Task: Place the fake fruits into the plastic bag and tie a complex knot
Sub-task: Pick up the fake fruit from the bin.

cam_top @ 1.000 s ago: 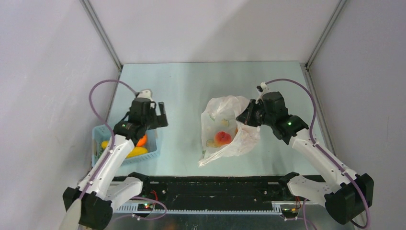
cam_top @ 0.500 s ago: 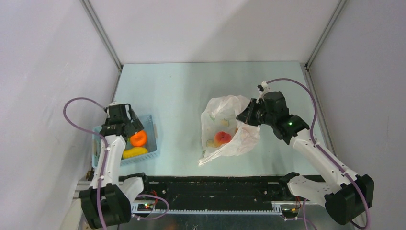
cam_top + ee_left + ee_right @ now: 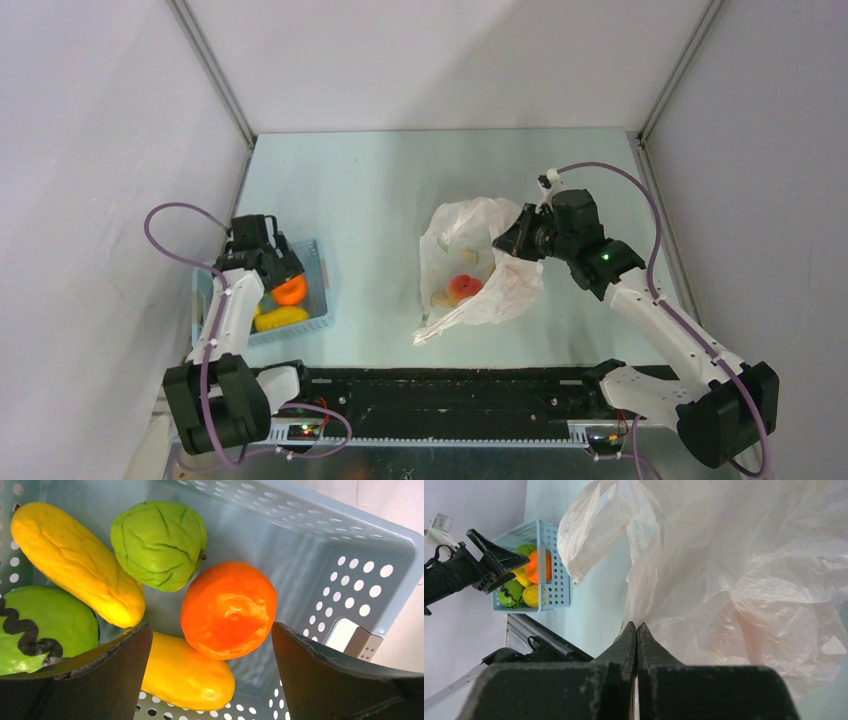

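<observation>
Directly beneath the left gripper: the orange fruit sat between the two fingers, touching neither and a little nearer the finger on the wrist view's right.
Left gripper: released, jaws spread wide over the light blue basket.
Long axis: the orange fruit was round, with no long axis to line up on. The long yellow fruit ran from upper left to lower right in the wrist view, its lower end near the other finger.
Neighbours: a second yellow fruit and a wrinkled green fruit crowded the orange one.
Nearer arm: the left. The right stood well apart from the basket.
Plastic bag: mid-table, right of the basket, with a red fruit inside.
Right gripper: clenched on a fold of the bag's film at its far right edge.
Bag's lie: it trailed from that held edge toward the near left.
Coming move: probably a straight drop onto the orange fruit, then a carry rightward.
</observation>
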You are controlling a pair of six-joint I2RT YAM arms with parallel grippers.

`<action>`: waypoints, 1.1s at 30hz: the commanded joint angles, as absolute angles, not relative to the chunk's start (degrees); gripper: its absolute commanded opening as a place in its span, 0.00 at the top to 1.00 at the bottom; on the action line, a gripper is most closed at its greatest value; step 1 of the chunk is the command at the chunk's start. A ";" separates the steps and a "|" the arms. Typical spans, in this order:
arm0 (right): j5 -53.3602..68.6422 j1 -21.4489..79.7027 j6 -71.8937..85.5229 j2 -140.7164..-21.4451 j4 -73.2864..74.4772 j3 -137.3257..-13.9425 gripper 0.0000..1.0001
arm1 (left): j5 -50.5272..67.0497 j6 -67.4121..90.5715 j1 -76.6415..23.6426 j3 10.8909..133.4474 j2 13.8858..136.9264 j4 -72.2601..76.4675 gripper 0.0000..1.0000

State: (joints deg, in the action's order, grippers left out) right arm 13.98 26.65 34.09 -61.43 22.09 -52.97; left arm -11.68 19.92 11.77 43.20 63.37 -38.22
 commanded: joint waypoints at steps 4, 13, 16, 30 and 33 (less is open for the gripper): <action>14.95 25.93 34.25 -61.60 18.53 -51.80 1.00 | -10.43 19.22 8.96 43.30 67.01 -37.94 0.04; 14.86 25.42 34.28 -60.84 18.79 -51.26 1.00 | -13.62 18.88 6.31 44.95 69.88 -38.90 0.03; 14.98 25.16 34.19 -60.66 18.88 -51.24 1.00 | -14.86 18.53 6.40 45.26 70.62 -39.24 0.02; 15.98 24.88 34.72 -61.04 17.70 -50.63 1.00 | -11.25 17.73 4.28 47.01 77.78 -39.42 0.04; 15.66 24.87 34.72 -60.73 17.94 -50.63 1.00 | -11.65 17.46 4.26 47.10 77.90 -39.64 0.09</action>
